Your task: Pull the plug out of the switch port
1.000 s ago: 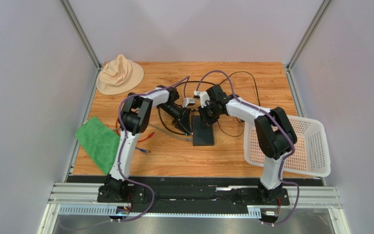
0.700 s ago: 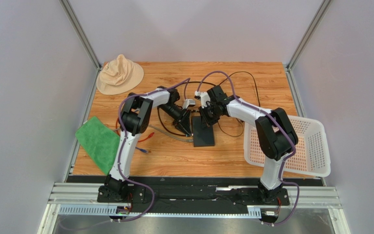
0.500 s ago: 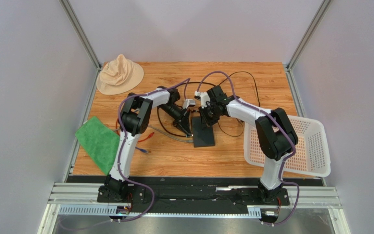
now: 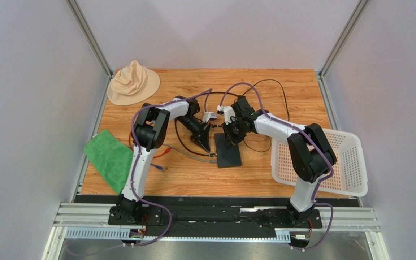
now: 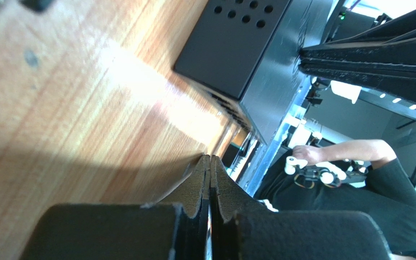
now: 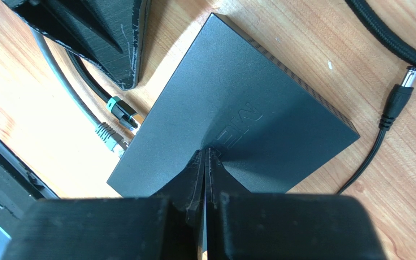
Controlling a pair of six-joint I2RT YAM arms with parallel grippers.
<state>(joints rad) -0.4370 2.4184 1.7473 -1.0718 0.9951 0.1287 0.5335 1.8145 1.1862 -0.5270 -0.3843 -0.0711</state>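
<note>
Your left gripper (image 5: pixel 210 162), jaws shut empty, sits just beside the green-collared plug (image 6: pixel 122 112) at the switch's (image 6: pixel 237 108) left edge; right gripper (image 6: pixel 205 157) rests shut on top.

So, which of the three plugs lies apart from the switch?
The metal-tipped barrel plug on the thin black cord; the green plug and grey plug sit at the switch.

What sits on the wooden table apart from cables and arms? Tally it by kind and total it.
Beige fabric bucket hat: 1
Green folded cloth: 1
White plastic mesh basket: 1
Flat matte-black switch box: 1
Total: 4
</note>
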